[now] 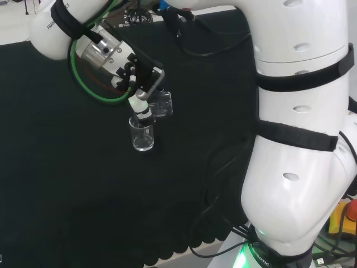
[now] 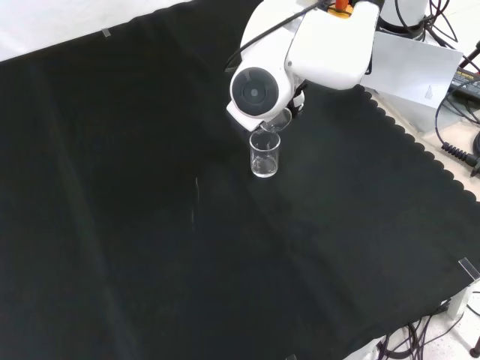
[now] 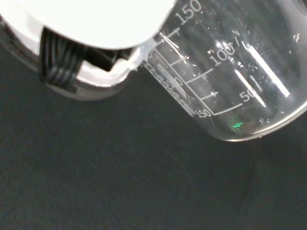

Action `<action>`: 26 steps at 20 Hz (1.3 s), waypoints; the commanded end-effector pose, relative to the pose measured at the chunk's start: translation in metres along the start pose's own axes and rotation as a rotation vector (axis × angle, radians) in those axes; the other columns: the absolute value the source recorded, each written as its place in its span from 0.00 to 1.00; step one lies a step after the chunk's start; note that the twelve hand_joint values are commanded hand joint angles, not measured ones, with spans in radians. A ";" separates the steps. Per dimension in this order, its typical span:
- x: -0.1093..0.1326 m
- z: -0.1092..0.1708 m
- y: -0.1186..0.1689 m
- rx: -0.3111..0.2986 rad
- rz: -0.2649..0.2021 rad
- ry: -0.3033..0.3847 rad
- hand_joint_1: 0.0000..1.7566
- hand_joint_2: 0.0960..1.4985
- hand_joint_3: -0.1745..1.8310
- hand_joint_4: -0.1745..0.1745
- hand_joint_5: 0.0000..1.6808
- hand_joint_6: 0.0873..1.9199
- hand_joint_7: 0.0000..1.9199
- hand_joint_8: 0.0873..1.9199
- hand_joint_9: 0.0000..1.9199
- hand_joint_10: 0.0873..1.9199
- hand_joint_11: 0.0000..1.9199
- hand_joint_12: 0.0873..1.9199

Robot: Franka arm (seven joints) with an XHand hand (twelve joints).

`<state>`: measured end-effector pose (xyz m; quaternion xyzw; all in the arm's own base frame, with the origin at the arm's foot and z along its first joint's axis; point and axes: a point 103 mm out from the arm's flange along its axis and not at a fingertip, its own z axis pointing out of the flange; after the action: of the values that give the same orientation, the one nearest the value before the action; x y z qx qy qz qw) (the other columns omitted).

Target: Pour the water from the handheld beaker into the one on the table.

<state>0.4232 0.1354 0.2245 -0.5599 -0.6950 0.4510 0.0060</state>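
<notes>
We hold the small clear glass beaker with printed graduations (image 1: 162,104) in our black and white hand (image 1: 136,78), fingers curled round its wall, because the water has to leave over its lip. In the head view it lies tipped well over, just above and to the right of the second clear glass beaker (image 1: 142,134), which stands upright on the tabletop (image 1: 67,184) covered in black cloth. In the front view the tilted rim of the held beaker (image 2: 280,119) sits right over the open mouth of the standing beaker (image 2: 265,154), half hidden behind the arm's white link with the round grey cap (image 2: 256,88); that closeness keeps any stream short and inside the rim below.

The wrist view looks along the tipped glass (image 3: 230,76) from close by. We cannot tell whether water remains in it, nor how much has gathered in the lower beaker.

We judge the pour to be under way or near its end. The standing beaker is light and unsupported, so we think a touch from the held rim could shift or topple it; we keep a gap between the two.
</notes>
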 end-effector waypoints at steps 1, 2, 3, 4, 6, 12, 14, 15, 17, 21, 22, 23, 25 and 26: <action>-0.005 0.004 0.000 -0.024 -0.016 0.025 0.75 0.37 0.46 0.00 0.73 0.37 0.67 0.36 0.88 0.20 0.77 0.29; -0.006 0.005 0.000 -0.029 -0.017 0.029 0.74 0.37 0.46 0.00 0.73 0.37 0.67 0.36 0.88 0.20 0.77 0.29; -0.007 0.005 0.000 -0.032 -0.020 0.031 0.74 0.37 0.46 0.00 0.73 0.37 0.67 0.36 0.88 0.20 0.77 0.29; -0.008 0.006 0.001 -0.032 -0.023 0.035 0.74 0.37 0.46 0.00 0.73 0.37 0.67 0.36 0.88 0.21 0.77 0.29; -0.010 0.007 0.001 -0.032 -0.033 0.054 0.74 0.37 0.46 0.00 0.73 0.37 0.67 0.36 0.88 0.21 0.77 0.29; -0.014 0.011 -0.001 -0.084 -0.061 0.090 0.74 0.37 0.46 0.00 0.73 0.37 0.67 0.36 0.88 0.21 0.77 0.29; -0.016 0.013 -0.002 -0.099 -0.074 0.108 0.74 0.37 0.46 0.00 0.73 0.37 0.67 0.36 0.88 0.21 0.77 0.29; -0.017 0.014 -0.002 -0.107 -0.082 0.120 0.74 0.37 0.46 0.00 0.73 0.37 0.67 0.36 0.88 0.21 0.77 0.29; -0.019 0.015 -0.003 -0.123 -0.093 0.151 0.74 0.37 0.46 0.00 0.73 0.37 0.66 0.36 0.88 0.21 0.77 0.29; -0.020 0.017 -0.005 -0.168 -0.107 0.180 0.74 0.37 0.46 0.00 0.73 0.38 0.66 0.36 0.87 0.21 0.76 0.29; -0.020 0.017 -0.005 -0.180 -0.112 0.191 0.74 0.37 0.46 0.00 0.72 0.38 0.66 0.36 0.87 0.21 0.76 0.29; -0.021 0.017 -0.005 -0.190 -0.118 0.204 0.74 0.37 0.46 0.00 0.72 0.38 0.66 0.37 0.87 0.21 0.77 0.29; -0.023 0.017 -0.004 -0.196 -0.151 0.228 0.74 0.37 0.46 0.00 0.72 0.38 0.66 0.37 0.87 0.21 0.77 0.29; -0.024 0.018 -0.004 -0.201 -0.159 0.243 0.74 0.37 0.46 0.00 0.72 0.38 0.66 0.37 0.87 0.21 0.77 0.29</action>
<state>0.4188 0.1092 0.2274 -0.5572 -0.7576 0.3369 0.0460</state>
